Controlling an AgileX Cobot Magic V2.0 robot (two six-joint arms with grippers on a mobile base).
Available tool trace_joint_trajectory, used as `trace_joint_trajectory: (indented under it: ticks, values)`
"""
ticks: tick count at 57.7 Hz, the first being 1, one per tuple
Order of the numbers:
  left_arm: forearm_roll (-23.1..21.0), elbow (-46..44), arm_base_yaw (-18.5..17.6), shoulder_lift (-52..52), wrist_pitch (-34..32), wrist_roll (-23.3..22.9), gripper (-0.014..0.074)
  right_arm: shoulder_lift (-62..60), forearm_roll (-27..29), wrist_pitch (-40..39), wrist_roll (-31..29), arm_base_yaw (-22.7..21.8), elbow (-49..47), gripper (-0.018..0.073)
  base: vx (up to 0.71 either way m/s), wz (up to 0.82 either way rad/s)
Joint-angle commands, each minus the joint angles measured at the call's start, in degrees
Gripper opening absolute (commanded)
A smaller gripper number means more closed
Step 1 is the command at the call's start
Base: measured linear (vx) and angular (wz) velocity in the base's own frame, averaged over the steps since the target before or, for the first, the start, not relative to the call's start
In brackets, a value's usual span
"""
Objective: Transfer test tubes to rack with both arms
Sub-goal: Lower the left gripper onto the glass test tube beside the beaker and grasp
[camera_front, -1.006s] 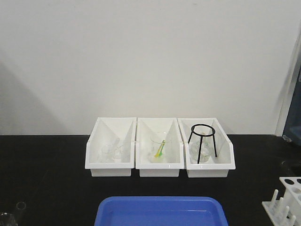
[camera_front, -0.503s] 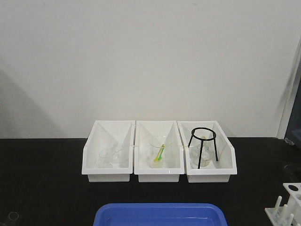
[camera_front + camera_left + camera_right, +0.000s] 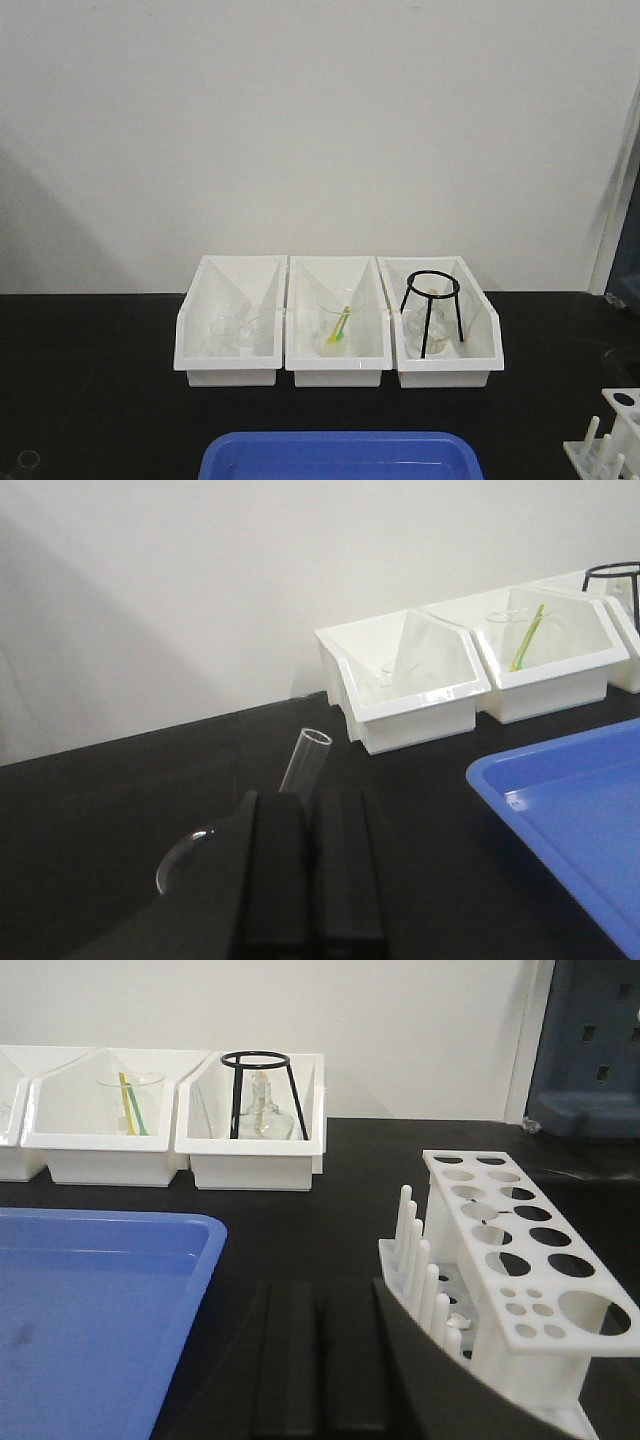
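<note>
A slim clear test tube point(image 3: 306, 758) leans up just beyond the tips of my left gripper point(image 3: 312, 798). The jaws are pressed together; the tube's lower part is hidden behind the left finger. A small round glass rim point(image 3: 28, 458) shows at the bottom left of the front view. The white rack point(image 3: 520, 1260) with round holes and upright pegs stands right of my right gripper point(image 3: 320, 1290), which is shut and empty. The rack's corner shows in the front view point(image 3: 610, 440). Neither arm shows in the front view.
A curved beaker rim point(image 3: 172, 855) sits left of the left fingers. A blue tray point(image 3: 340, 455) lies at front centre. Three white bins point(image 3: 228, 372) stand at the back, holding glassware and a black tripod point(image 3: 432, 310). A blue-grey unit point(image 3: 590, 1050) stands at the far right.
The front view shifted between one second and half a second ago: tray, rack and glass rim sit lower in frame. Nothing changed since then.
</note>
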Motion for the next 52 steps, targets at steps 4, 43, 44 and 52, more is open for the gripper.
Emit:
trace_joint_trajectory:
  ticks: [4,43,44,52]
  values:
    - [-0.3,1.4,0.0,-1.2,-9.0,-0.1,-0.002,-0.4,-0.3,-5.3,-0.3,-0.4,0.6,-0.0007,0.0,0.0]
    - [-0.2,-39.7,0.0,18.7,-10.3,-3.0,-0.002,15.8,3.5,-16.0,-9.8,-0.2,-34.8,-0.0007,0.0,0.0]
    - [-0.2,-41.0,0.0,20.1,-10.3,-3.0,-0.002,16.9,3.5,-15.9,-10.0,-0.2,-35.7,-0.0007,0.0,0.0]
    - [-0.3,-50.9,0.0,31.9,-7.7,-3.1,-0.002,27.4,2.7,-16.7,-11.6,-0.2,-42.8,-0.0007,0.0,0.0]
